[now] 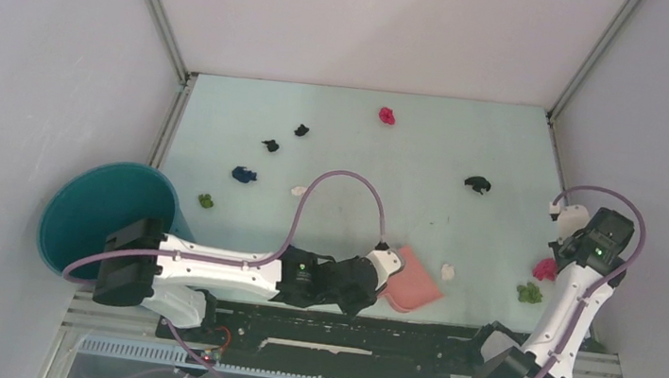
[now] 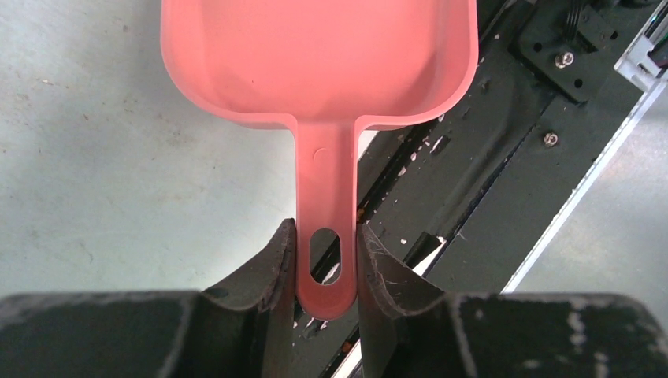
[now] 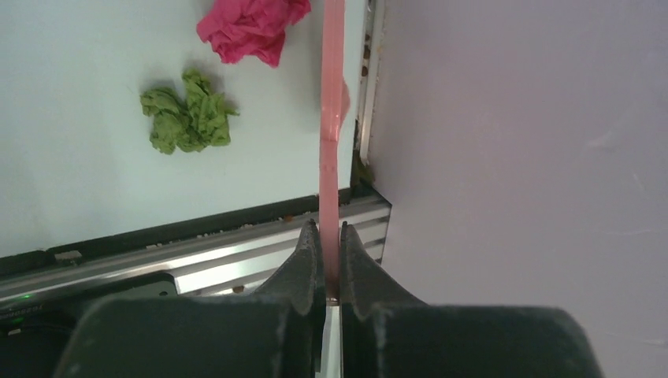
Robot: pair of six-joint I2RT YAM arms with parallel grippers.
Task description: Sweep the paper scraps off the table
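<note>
The fingers [image 2: 277,264] of the left gripper [image 2: 327,272] press on both sides of the slotted handle of the salmon-pink dustpan [image 2: 319,55], closed tight on it. The right gripper [image 3: 331,264] is almost fully closed, its fingers [image 3: 309,260] clamping a thin pink strip [image 3: 332,118] seen edge-on. The paper scraps [image 1: 244,175] lie scattered over the table [image 1: 470,138]. 1 white wad sits just right of the dustpan, and 1 green and 1 magenta lie farther right. 1 dark wad lies beyond the dustpan to its right, and 6 more are spread beyond it and to its left, well apart. The teal bucket [image 1: 95,214] stands far left of the dustpan, at the table's left edge.
</note>
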